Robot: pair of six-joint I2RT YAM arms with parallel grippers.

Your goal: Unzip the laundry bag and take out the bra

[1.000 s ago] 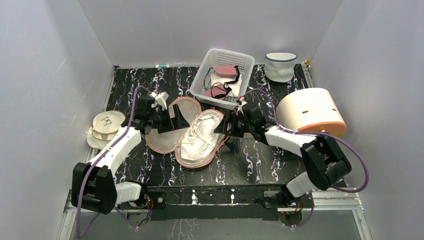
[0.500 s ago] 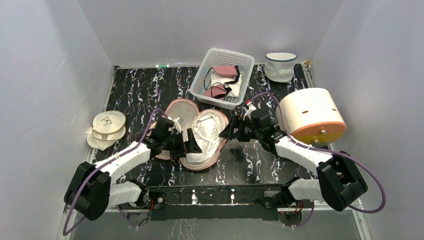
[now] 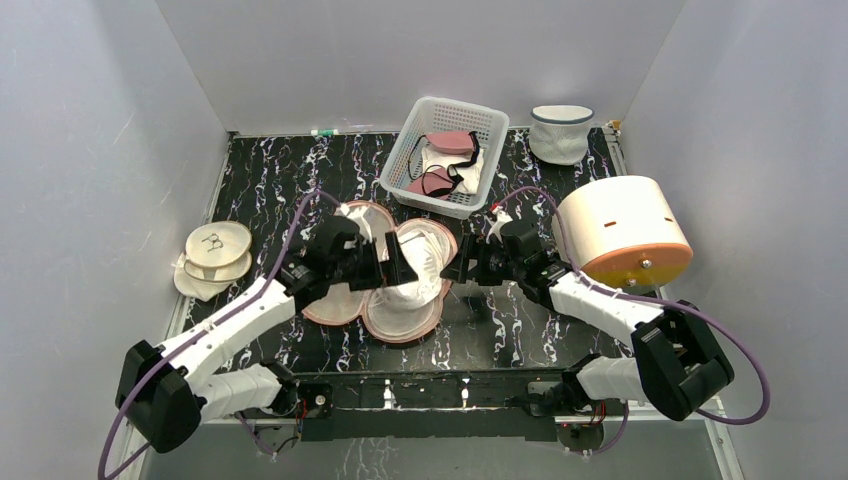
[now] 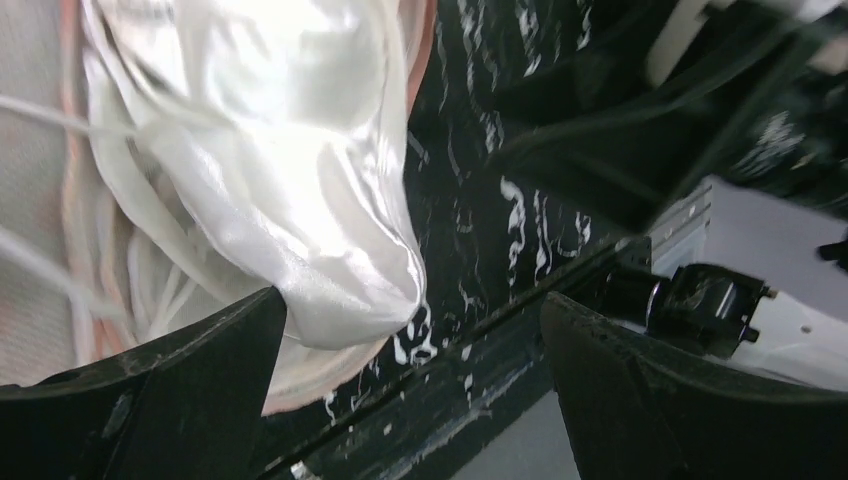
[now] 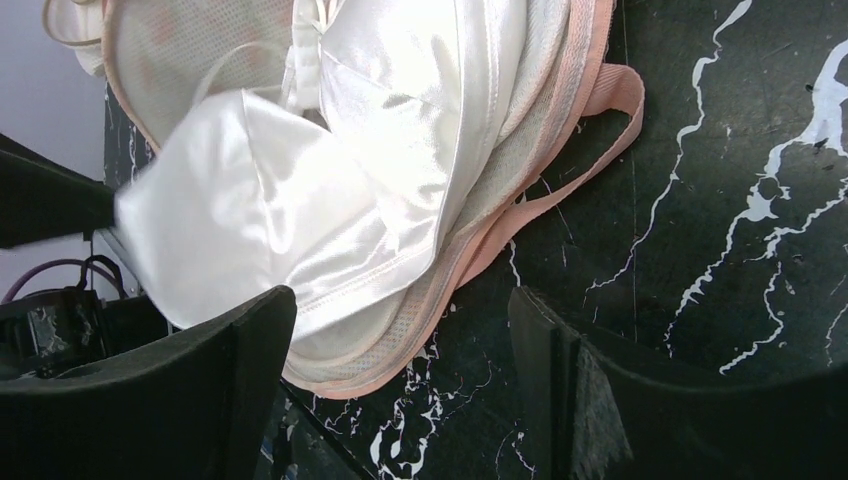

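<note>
The laundry bag lies unzipped on the surface, with the white bra heaped inside. The left jaws, wide apart, straddle its near fold. The right jaws, also apart and empty, wait beside it, so the left arm is nearer.

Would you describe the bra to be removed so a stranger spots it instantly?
On the black table, before the white plastic basket, lies an open peach-pink clamshell pouch. The bra inside is glossy white, unlike the basket's pink, black-strapped bra.
</note>
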